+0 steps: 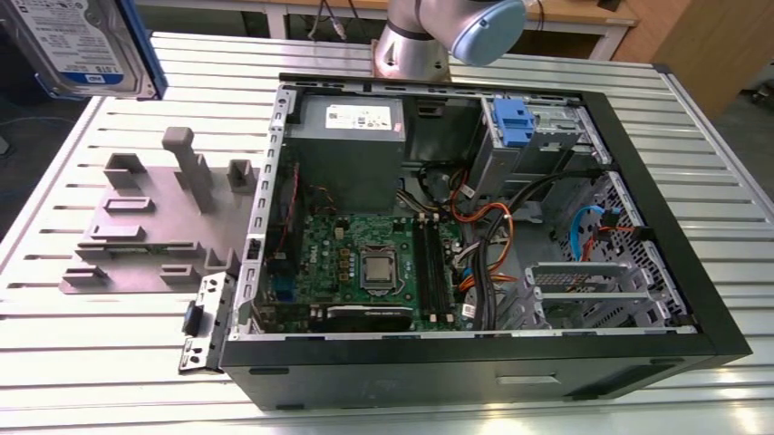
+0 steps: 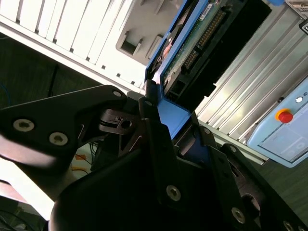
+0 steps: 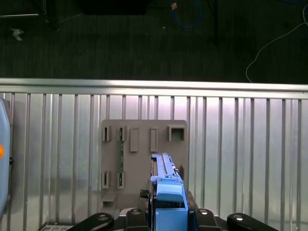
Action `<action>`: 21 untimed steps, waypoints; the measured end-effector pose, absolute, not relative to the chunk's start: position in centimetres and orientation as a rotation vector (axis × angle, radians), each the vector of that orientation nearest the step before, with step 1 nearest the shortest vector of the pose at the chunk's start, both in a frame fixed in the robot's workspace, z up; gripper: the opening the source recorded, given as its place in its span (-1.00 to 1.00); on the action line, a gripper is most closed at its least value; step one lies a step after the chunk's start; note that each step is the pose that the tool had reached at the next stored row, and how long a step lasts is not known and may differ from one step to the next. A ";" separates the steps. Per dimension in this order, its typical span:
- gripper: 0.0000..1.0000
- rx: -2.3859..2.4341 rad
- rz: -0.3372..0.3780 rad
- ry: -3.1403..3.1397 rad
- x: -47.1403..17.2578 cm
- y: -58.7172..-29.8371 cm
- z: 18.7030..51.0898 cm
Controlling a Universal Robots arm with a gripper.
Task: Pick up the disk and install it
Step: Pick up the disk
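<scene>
The disk (image 1: pixel 82 43) hangs high at the exterior view's upper left, above the slatted table, showing its silver face, blue-and-white label and blue carrier frame. In the second wrist view my gripper (image 2: pixel 171 113) is shut on the blue frame at the disk's end, and the disk's green circuit board (image 2: pixel 191 44) points away from the black fingers (image 2: pixel 150 126). In the first wrist view the disk (image 3: pixel 166 185) shows edge-on, held in the gripper (image 3: pixel 166 215) above a grey fixture plate (image 3: pixel 144 144).
An open computer case (image 1: pixel 629 172) lies on the table with motherboard, cables, a grey power supply (image 1: pixel 348 136) and a blue latch (image 1: pixel 514 122) at the drive bay. The grey fixture plate (image 1: pixel 145 217) with upright posts lies beside the case. A pendant with a red button (image 2: pixel 285 116) rests on the table.
</scene>
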State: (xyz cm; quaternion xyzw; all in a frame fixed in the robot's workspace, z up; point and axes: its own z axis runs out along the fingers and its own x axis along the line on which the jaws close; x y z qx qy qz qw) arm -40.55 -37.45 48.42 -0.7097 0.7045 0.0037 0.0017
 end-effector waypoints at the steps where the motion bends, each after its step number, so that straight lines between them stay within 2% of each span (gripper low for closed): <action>1: -0.27 -2.227 0.012 2.211 -40.5 -37.5 48.4; 11: -0.27 -2.227 0.012 2.211 -40.4 -37.5 48.5; 21: -0.27 -2.227 0.012 2.211 -40.4 -37.5 50.2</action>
